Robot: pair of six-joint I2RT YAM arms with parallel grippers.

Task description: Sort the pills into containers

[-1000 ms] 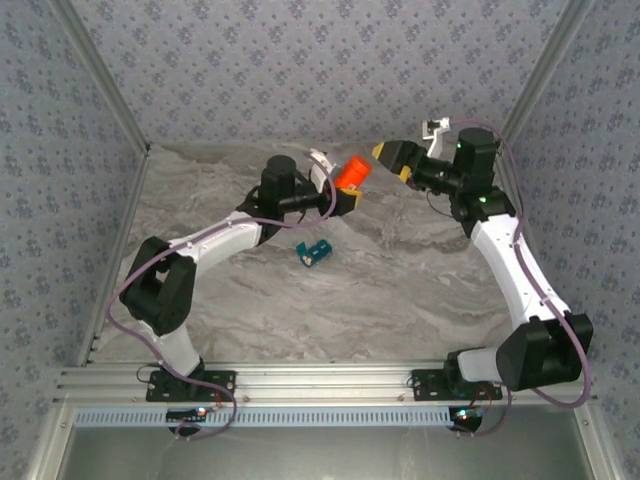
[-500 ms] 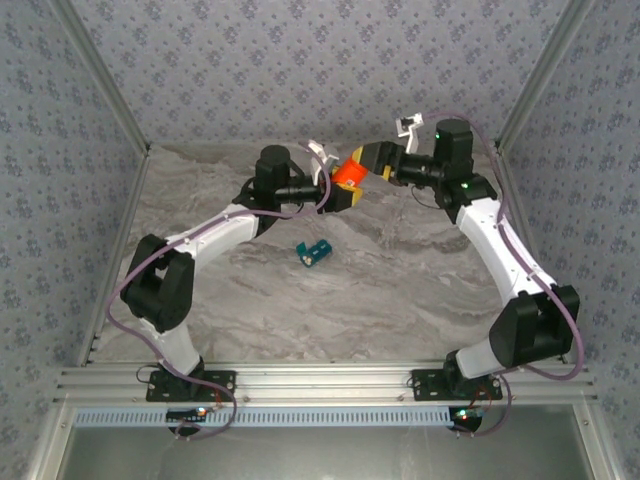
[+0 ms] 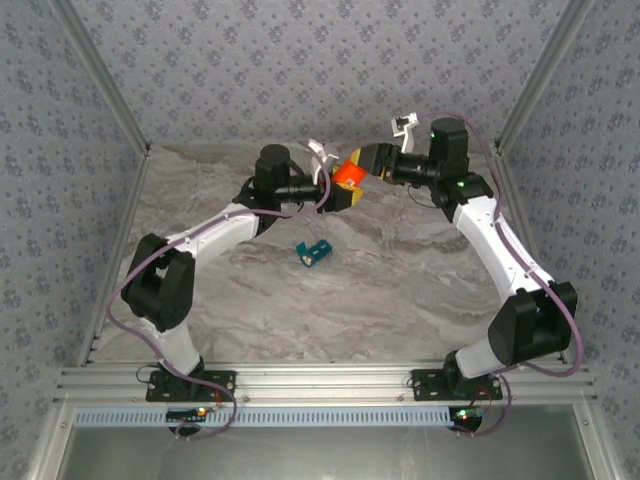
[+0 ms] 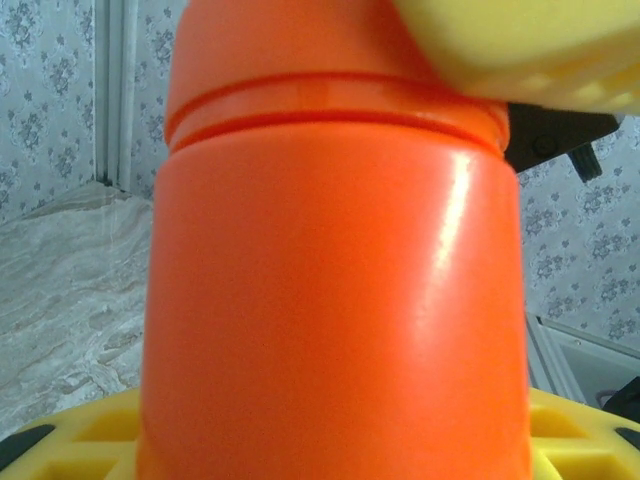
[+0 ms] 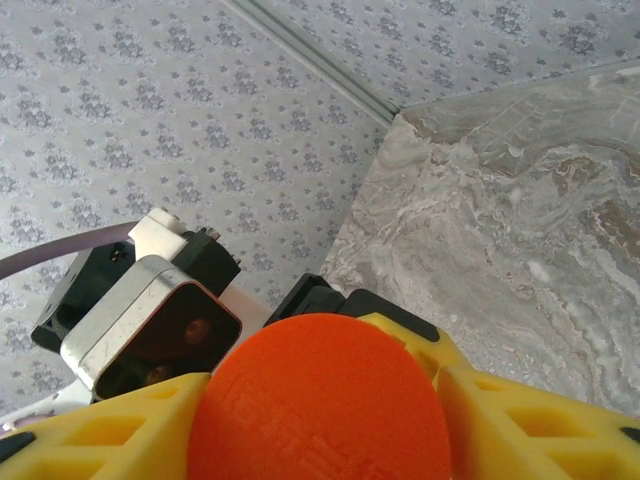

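left gripper [image 3: 338,190] is pinched on the body of the orange bottle [image 3: 350,172], held up above the far middle of the marble table [image 3: 420,290]; in the left wrist view its yellow fingers [image 4: 90,440] sit against the bottle's lower sides; right gripper [image 3: 366,163] meets the bottle from the other end, and in the right wrist view its yellow fingers [image 5: 530,420] press on both sides of the round orange cap [image 5: 315,400]; the bottle's long axis runs from one gripper to the other, cap end toward the right arm; the teal pill box [image 3: 314,252] lies on the table nearer the bases, well apart from both grippers, touched by neither; its long axis runs across the table, right end a little farther back; its compartments are too small to make out
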